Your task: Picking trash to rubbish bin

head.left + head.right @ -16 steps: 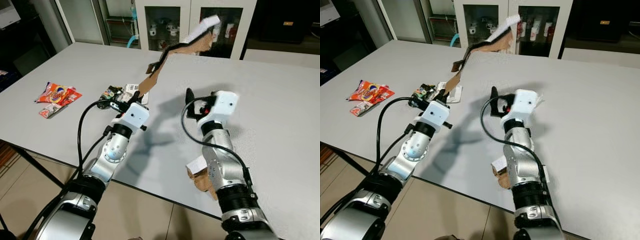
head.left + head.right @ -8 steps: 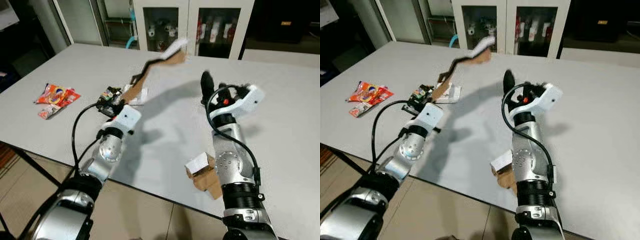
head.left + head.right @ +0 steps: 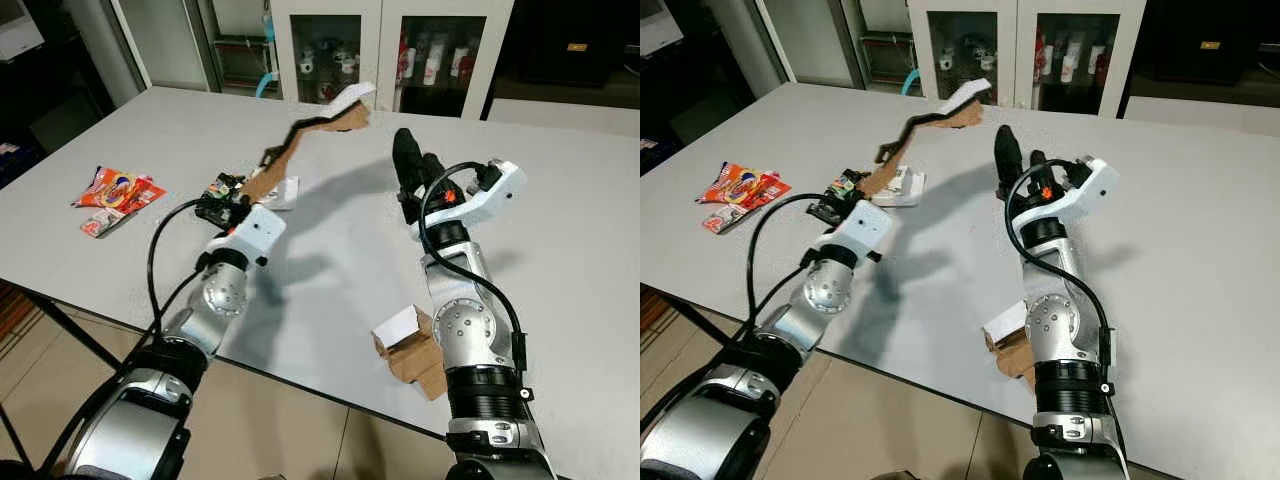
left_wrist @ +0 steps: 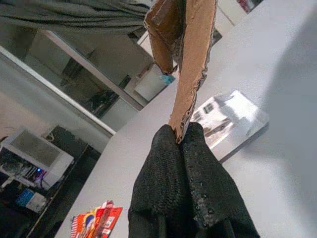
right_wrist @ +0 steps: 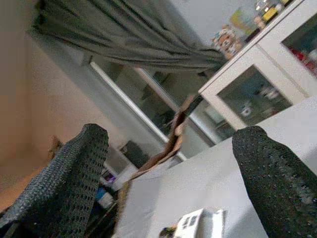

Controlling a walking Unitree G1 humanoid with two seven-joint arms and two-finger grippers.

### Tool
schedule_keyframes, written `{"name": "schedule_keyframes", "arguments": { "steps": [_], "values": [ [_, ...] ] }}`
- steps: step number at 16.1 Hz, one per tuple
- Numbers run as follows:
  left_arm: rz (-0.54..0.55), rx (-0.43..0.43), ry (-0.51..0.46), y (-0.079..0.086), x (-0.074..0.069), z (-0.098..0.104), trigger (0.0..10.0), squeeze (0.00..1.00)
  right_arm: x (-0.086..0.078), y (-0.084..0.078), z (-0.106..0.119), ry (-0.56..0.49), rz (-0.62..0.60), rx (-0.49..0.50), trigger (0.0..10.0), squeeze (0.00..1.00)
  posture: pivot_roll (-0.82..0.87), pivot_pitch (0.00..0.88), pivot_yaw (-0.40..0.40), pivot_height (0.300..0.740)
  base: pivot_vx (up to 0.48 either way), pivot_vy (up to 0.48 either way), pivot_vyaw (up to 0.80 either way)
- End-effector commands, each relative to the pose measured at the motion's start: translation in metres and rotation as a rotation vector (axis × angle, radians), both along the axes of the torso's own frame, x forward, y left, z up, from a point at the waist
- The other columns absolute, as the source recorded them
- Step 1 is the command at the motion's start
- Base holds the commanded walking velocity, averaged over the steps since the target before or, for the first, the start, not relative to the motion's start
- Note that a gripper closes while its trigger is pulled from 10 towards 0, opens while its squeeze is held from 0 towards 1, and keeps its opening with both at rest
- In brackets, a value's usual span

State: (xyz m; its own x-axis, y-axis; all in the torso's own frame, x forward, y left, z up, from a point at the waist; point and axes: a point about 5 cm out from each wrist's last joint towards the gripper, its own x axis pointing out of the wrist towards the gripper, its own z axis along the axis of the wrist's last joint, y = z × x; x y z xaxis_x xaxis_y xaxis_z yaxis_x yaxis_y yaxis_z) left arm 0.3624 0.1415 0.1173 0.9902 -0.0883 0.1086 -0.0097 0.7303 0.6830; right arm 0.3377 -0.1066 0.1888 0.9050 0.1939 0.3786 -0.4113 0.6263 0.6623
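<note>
The left gripper (image 4: 179, 136) has its jaws pinched on the bottom tip of a long torn cardboard strip (image 3: 300, 140), which rises above the worktop (image 3: 560, 220). The right gripper (image 3: 410, 170) is raised near the strip's upper end, jaws spread wide and holding nothing. To do this well, the left should keep its narrow pinch firm and carry the floppy strip slowly, since it could swing or slip. A small box (image 3: 408, 343), wrappers (image 3: 115, 195) and a packet (image 3: 222, 187) lie waiting. No bin can be made out.
</note>
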Motion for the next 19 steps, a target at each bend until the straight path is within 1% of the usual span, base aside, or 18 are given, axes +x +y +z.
{"name": "schedule_keyframes", "arguments": {
  "steps": [1, 3, 4, 5, 6, 7, 12, 15, 16, 19],
  "values": [
    [-0.006, 0.01, 0.003, 0.0, 0.001, 0.002, 10.0, 0.0, -0.004, 0.018, 0.003, -0.011, 0.072, 0.043, 10.0, 0.0, 0.02, 0.0, 0.104, 0.74, 0.0, 0.0, 0.0],
    [-0.024, 0.008, -0.003, -0.004, 0.002, 0.004, 10.0, 0.0, -0.007, 0.025, 0.003, -0.015, 0.132, 0.026, 10.0, 0.0, 0.02, 0.0, 0.103, 0.74, 0.0, 0.0, 0.0],
    [-0.045, 0.005, -0.011, -0.007, 0.002, 0.006, 10.0, 0.0, -0.009, 0.031, 0.002, -0.009, 0.173, 0.002, 10.0, 0.0, 0.02, 0.0, 0.103, 0.74, 0.0, 0.0, 0.0],
    [-0.076, 0.004, -0.017, -0.012, 0.001, 0.007, 10.0, 0.0, -0.01, 0.034, 0.001, -0.005, 0.19, -0.008, 10.0, 0.0, 0.02, 0.0, 0.1, 0.74, 0.0, 0.0, 0.0],
    [-0.098, 0.003, -0.02, -0.015, 0.0, 0.008, 10.0, 0.0, -0.01, 0.034, 0.001, -0.005, 0.194, -0.008, 10.0, 0.0, 0.02, 0.0, 0.1, 0.74, 0.0, 0.0, 0.0],
    [-0.152, 0.006, -0.03, -0.024, -0.002, 0.009, 10.0, 0.0, -0.01, 0.034, 0.001, -0.002, 0.2, -0.009, 10.0, 0.0, 0.02, 0.0, 0.1, 0.74, 0.0, 0.0, 0.0],
    [-0.216, -0.004, -0.031, -0.041, -0.005, 0.01, 10.0, 0.0, -0.01, 0.033, 0.002, 0.001, 0.199, -0.014, 10.0, 0.0, 0.02, 0.0, 0.098, 0.74, 0.0, 0.0, 0.0],
    [-0.283, 0.007, -0.027, -0.053, -0.009, 0.009, 10.0, 0.0, -0.01, 0.032, 0.003, -0.001, 0.201, -0.013, 10.0, 0.0, 0.02, 0.0, 0.096, 0.74, 0.0, 0.0, 0.0],
    [-0.322, 0.004, -0.023, -0.059, -0.011, 0.009, 10.0, 0.0, -0.01, 0.033, 0.003, -0.002, 0.202, -0.014, 10.0, 0.0, 0.02, 0.0, 0.096, 0.74, 0.0, 0.0, 0.0],
    [-0.367, 0.017, -0.025, -0.064, -0.014, 0.01, 10.0, 0.0, -0.01, 0.033, 0.004, -0.003, 0.202, -0.015, 10.0, 0.0, 0.03, 0.0, 0.096, 0.74, 0.0, 0.0, 0.0]
  ]
}}
